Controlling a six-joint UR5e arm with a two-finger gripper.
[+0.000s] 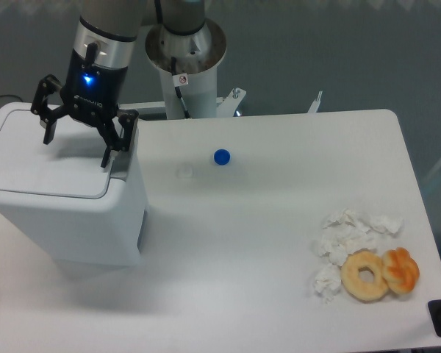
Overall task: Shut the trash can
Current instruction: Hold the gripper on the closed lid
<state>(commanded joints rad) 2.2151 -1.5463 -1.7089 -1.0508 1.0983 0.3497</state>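
At the left edge of the bench: the trash can stands here, a large white box, and it reaches past the bench's left side.
Lid: the flat white lid lies level on the top of the trash can and I see no dark gap under its front edge, so I judge that it is down.
Latch: a grey tab sits at the right side of the lid, partly behind one finger; I cannot tell if it is caught.
Hand: the hand hangs over the lid, its fingers spread wide apart and holding nothing; whether the tips touch the lid I cannot tell.
Task progress: the closing looks nearly done or done; what may be left is a last press on the lid near the tab, and then to lift the hand away.
Bench surface: white and smooth; a small blue cap lies near the back edge at the middle, and a faint pale disc is just beside it.
Front right corner: crumpled white tissues, a ring doughnut and an orange pastry touching it.
Room: a grey wall is behind, and the arm's round white base stands at the back edge.
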